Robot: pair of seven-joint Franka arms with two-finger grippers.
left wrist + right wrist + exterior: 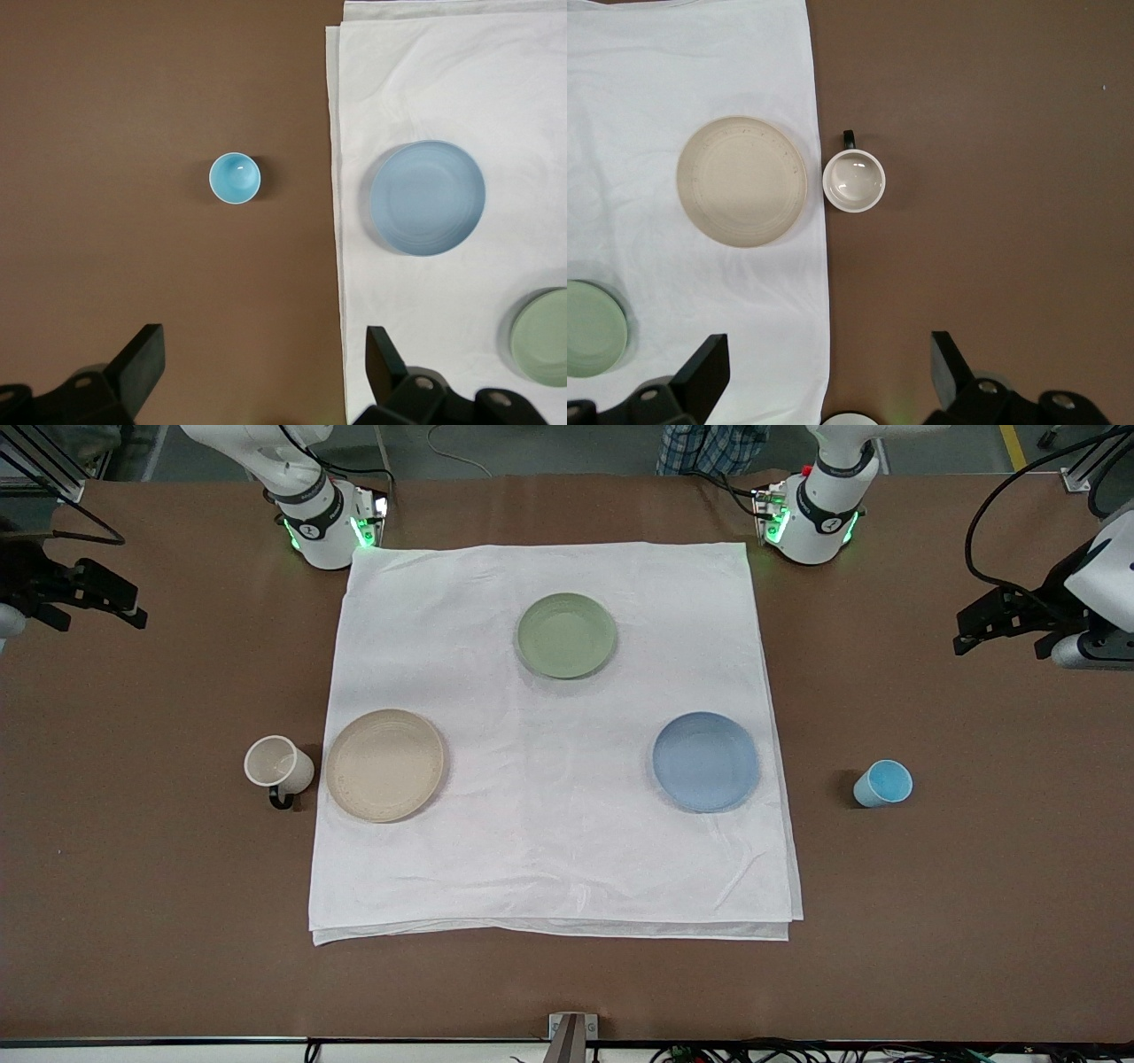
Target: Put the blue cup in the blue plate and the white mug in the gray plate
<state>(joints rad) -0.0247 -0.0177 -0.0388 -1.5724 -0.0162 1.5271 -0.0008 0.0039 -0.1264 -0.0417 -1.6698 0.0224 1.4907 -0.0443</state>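
The blue cup (883,784) stands upright on the bare brown table toward the left arm's end, beside the blue plate (706,762) and apart from it. The white mug (279,766) stands on the bare table toward the right arm's end, next to the gray plate (384,765), its dark handle toward the front camera. Both plates lie empty on the white cloth (549,850). My left gripper (970,631) is open and empty, high over the table; its wrist view shows the cup (235,178) and blue plate (427,197). My right gripper (133,607) is open and empty; its wrist view shows the mug (853,181) and gray plate (741,181).
A pale green plate (567,635) lies empty on the cloth, farther from the front camera than the other two plates and between the arms' bases. The cloth's edge runs between each plate and its cup or mug.
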